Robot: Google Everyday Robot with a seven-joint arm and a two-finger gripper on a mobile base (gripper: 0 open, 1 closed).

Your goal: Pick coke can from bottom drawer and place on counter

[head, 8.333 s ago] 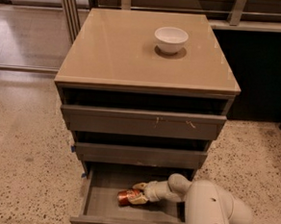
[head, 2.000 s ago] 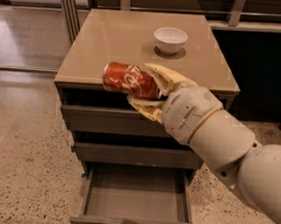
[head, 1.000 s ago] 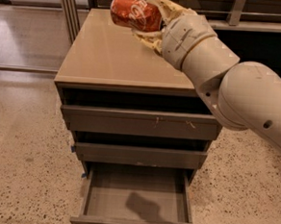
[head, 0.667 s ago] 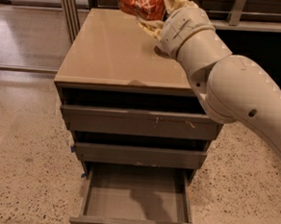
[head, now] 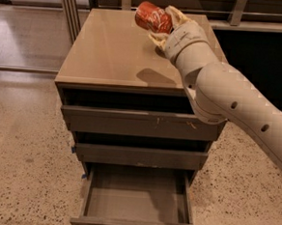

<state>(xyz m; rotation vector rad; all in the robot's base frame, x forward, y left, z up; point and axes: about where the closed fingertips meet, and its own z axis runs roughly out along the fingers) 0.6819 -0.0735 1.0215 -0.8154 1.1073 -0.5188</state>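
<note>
Held the can (head: 154, 17) over the tabletop (head: 111, 49), not yet placed.
Clamped it sideways in the closed pincer (head: 162, 26), up in the air near the far edge, toward the right corner; showed the drawer (head: 137, 201) open and empty below; had only lowering and release left.

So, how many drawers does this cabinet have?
3: the top drawer under the counter, the middle drawer below it, and the bottom drawer, pulled out. None looks hidden. The gripper holds the coke can above the counter.
</note>
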